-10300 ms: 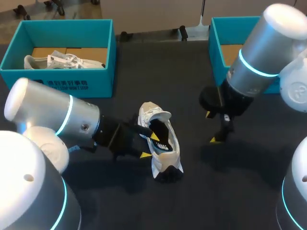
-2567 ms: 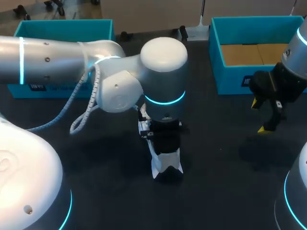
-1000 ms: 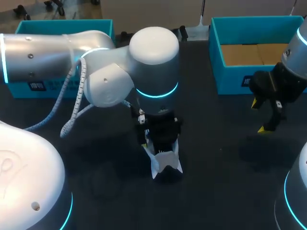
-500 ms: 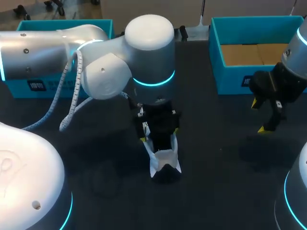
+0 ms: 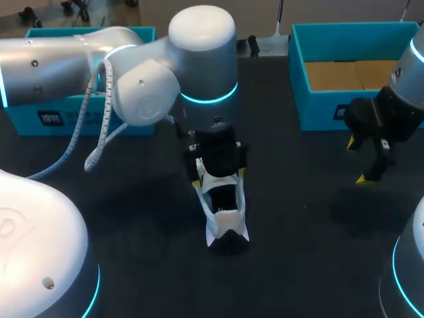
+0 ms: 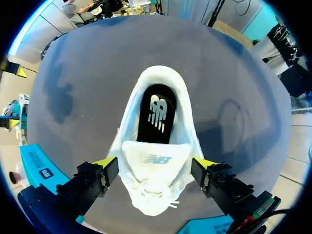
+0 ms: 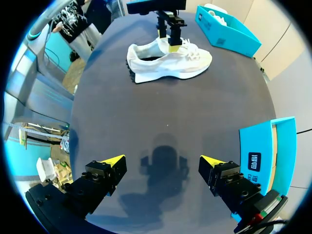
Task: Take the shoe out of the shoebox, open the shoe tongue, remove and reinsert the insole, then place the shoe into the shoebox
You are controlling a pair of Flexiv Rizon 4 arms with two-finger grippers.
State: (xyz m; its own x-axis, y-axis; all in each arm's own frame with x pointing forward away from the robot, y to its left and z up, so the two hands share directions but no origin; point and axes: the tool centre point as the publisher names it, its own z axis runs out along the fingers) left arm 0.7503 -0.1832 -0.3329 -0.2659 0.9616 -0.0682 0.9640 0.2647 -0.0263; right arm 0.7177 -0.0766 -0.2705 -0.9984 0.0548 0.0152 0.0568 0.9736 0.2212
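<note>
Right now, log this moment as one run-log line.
left gripper: open, astride shoe | insole: in shoe | right gripper: open, over table, apart from shoe

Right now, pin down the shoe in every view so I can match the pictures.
Head view: shoe mid-table, under the left gripper, heel toward the near edge.
Left wrist view: shoe between that gripper's own open fingers, insole showing.
Right wrist view: shoe side on, far ahead of the right gripper.
Shared landmark: the left gripper, straddling the shoe's laced part in all three views.
</note>
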